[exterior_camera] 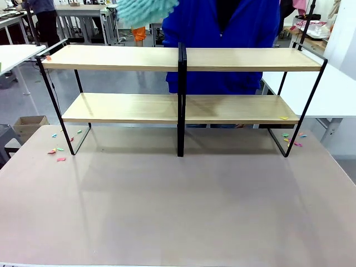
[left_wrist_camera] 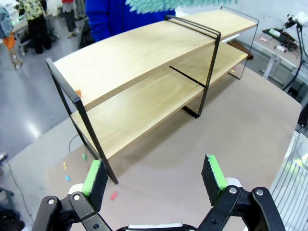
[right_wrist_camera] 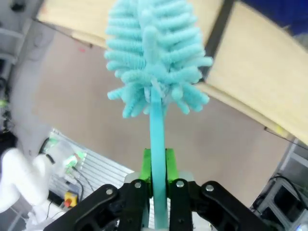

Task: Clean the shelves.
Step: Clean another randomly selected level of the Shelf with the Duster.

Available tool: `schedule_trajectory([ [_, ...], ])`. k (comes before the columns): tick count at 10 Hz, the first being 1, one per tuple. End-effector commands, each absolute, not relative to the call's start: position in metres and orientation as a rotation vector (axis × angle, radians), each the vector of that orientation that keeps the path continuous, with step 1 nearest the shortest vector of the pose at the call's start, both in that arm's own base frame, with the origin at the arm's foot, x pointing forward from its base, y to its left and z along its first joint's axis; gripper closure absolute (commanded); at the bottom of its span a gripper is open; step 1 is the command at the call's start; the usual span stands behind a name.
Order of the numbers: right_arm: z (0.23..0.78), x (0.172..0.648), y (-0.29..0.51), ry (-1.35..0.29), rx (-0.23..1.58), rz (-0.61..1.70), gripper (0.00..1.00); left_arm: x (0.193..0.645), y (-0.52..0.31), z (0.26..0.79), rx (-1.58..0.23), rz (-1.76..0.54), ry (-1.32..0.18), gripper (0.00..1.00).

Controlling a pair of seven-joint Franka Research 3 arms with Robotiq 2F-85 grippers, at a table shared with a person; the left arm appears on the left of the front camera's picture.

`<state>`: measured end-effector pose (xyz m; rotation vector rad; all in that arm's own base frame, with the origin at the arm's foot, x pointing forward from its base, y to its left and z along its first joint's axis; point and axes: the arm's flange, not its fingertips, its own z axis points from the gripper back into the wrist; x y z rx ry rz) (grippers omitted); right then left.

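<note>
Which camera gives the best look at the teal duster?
The right wrist view: the teal duster shows clearly there, fluffy head and handle, clamped in the right gripper. The front view catches a blurred bit of its head at the top edge; the left wrist view, its fringe likewise.

You see the shelves (exterior_camera: 117, 58): smooth, matt light-wood boards on thin black metal. Your desk (exterior_camera: 178, 211) looks matt and smooth. The duster (right_wrist_camera: 154, 62) is fluffy cloth on a smooth plastic stick.
</note>
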<state>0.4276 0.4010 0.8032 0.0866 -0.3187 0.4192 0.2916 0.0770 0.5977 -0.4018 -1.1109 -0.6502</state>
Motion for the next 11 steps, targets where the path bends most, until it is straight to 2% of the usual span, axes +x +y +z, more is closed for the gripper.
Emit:
schedule_trajectory([
  [1, 0.876, 0.471, 0.461, -0.365, 0.081, 0.405, 0.88, 0.292, 0.078, 0.597, -0.409, -0.660, -1.119, 0.00],
  [4, 0.864, 0.470, 0.536, -0.387, 0.019, 0.421, 0.88, 0.292, 0.078, 0.597, -0.409, -0.660, -1.119, 0.00],
  [7, 0.854, 0.464, 0.581, -0.321, 0.087, 0.549, 0.88, 0.292, 0.078, 0.597, -0.409, -0.660, -1.119, 0.00],
  [8, 0.859, 0.464, 0.564, -0.252, 0.151, 0.636, 0.88, 0.292, 0.078, 0.597, -0.409, -0.660, -1.119, 0.00],
  [9, 0.749, 0.403, 0.501, -0.347, 0.072, 0.511, 0.88, 0.292, 0.078, 0.597, -0.409, -0.660, -1.119, 0.00],
  [11, 0.751, 0.401, 0.500, -0.319, 0.109, 0.559, 0.88, 0.292, 0.078, 0.597, -0.409, -0.660, -1.119, 0.00],
])
